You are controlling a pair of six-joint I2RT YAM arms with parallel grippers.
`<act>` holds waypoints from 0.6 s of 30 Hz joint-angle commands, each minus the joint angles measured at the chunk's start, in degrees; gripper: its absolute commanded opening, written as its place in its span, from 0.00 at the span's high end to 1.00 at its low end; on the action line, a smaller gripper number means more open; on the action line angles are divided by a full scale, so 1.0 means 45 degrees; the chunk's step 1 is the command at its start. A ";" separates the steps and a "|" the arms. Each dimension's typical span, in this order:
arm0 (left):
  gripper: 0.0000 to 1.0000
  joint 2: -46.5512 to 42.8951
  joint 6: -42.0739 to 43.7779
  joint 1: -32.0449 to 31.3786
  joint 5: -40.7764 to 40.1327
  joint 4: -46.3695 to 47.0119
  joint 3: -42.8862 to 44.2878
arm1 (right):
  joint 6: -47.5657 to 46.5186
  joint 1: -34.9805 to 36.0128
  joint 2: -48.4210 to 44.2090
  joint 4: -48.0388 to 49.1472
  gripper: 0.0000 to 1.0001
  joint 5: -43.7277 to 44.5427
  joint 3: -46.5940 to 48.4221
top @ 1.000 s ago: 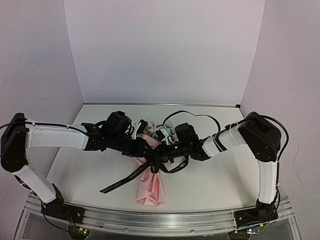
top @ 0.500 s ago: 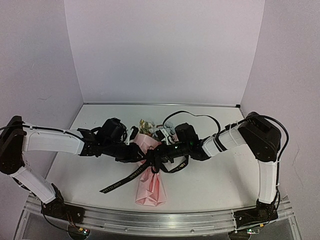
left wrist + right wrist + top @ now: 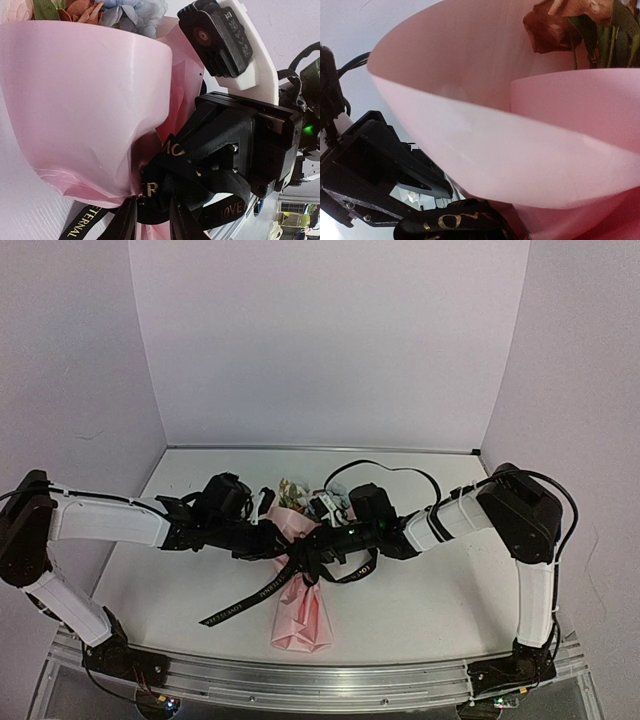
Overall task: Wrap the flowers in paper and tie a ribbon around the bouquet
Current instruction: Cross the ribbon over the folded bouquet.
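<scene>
left tool [image 3: 152, 226] open by ribbon [image 3: 162, 192] at bouquet [image 3: 300, 612] waist, right tool [image 3: 324, 546] closed beside it (table [image 3: 440, 595] edges well off)

Top view: the flowers [image 3: 291, 488] show behind and between the two wrists, the ribbon [image 3: 262, 592] crossing is buried under them, and its gold lettering can be partly read. Left wrist view: blooms clipped by the top edge. The left end effector [image 3: 152, 216] is cut off at the bottom, black against black ribbon, its fingers apart. The right end effector [image 3: 186, 159] has its tips sunk in ribbon loops.
</scene>
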 commanded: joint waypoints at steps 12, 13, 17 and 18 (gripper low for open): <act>0.74 0.0573 -0.0370 0.0159 0.0710 0.1326 -0.0141 | 0.0142 0.0028 0.0241 0.0401 1.00 -0.0194 0.0528; 0.73 0.0596 -0.0412 0.0159 0.0764 0.1390 -0.0174 | 0.0150 0.0017 0.0255 0.0400 1.00 -0.0192 0.0527; 0.76 0.0700 -0.0537 0.0159 0.0876 0.1590 -0.0192 | 0.0199 0.0024 0.0291 0.0400 1.00 -0.0181 0.0550; 0.77 0.0708 -0.0546 0.0151 0.0881 0.1603 -0.0182 | 0.0200 0.0023 0.0297 0.0404 1.00 -0.0171 0.0545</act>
